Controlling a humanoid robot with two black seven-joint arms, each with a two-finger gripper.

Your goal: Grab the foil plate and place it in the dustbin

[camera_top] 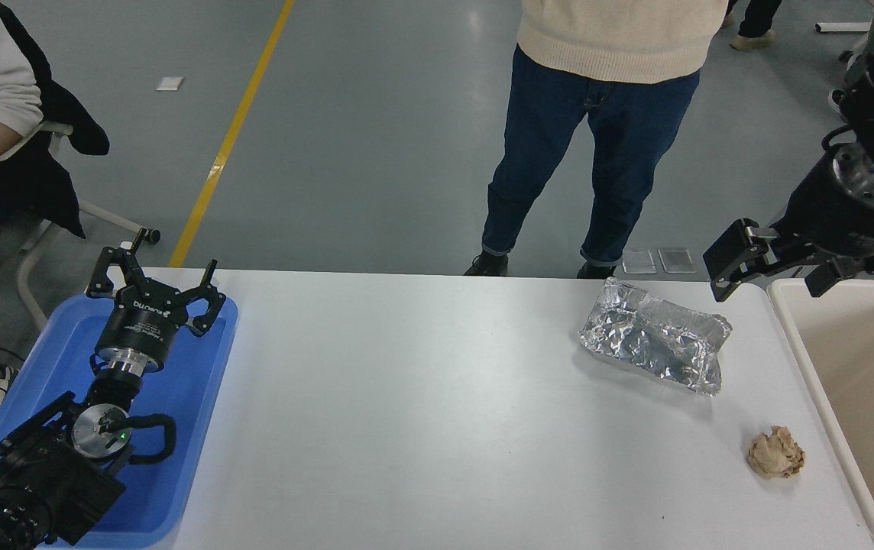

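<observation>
Foil plate lay on the counter at right of frame, left of the dustbin; right gripper hung spread and empty above the bin's rim; left gripper sat open at lower left

A tan paper wad lies on the white table; blue tray at left.

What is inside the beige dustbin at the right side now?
The dustbin shows only bare cream walls inside; nothing is visible in it. Its bottom and far right part are cut off by the picture edge. The foil plate lies on the table beside it.
</observation>
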